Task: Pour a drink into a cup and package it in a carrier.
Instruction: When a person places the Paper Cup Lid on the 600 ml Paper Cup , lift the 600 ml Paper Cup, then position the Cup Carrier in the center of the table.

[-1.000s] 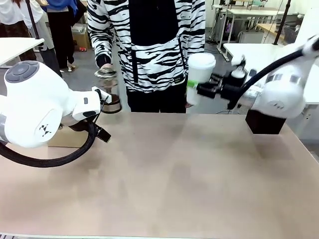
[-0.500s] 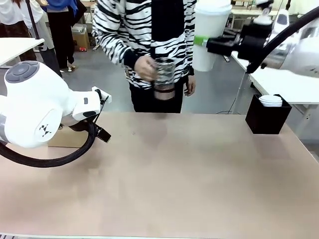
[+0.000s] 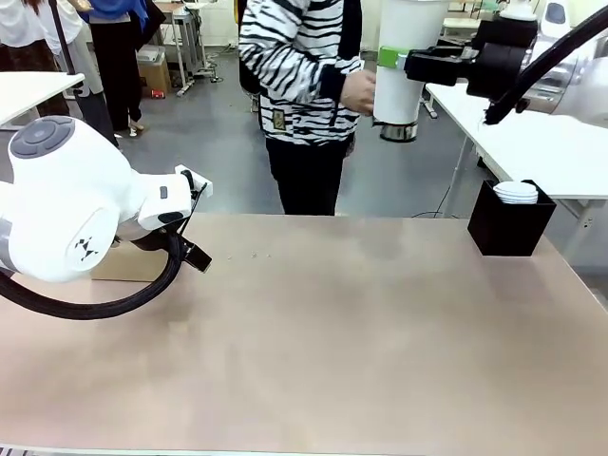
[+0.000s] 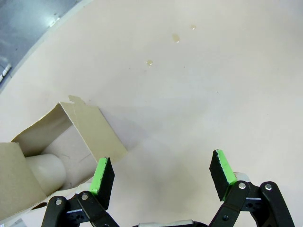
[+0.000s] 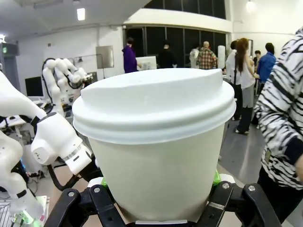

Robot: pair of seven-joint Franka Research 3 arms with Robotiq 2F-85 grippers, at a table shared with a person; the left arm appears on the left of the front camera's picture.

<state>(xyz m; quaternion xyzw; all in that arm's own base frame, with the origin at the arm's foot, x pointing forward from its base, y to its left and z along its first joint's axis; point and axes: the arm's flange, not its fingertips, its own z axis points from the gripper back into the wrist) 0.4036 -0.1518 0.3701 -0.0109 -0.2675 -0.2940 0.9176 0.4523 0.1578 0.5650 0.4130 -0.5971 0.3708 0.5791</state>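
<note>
Lidded cup (image 3: 413, 90) is held clamped in the right gripper (image 3: 403, 59), high above the table (image 3: 361, 332), beside the person's hand (image 3: 358, 91). Left gripper (image 4: 163, 172) is spread empty near the carrier (image 4: 87, 125). Risk: contents could be spilled if the cup is tilted or knocked during transfer.

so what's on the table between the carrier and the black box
Bare table in the front view, bar a few tiny drops nearer the carrier than the black box.
</note>
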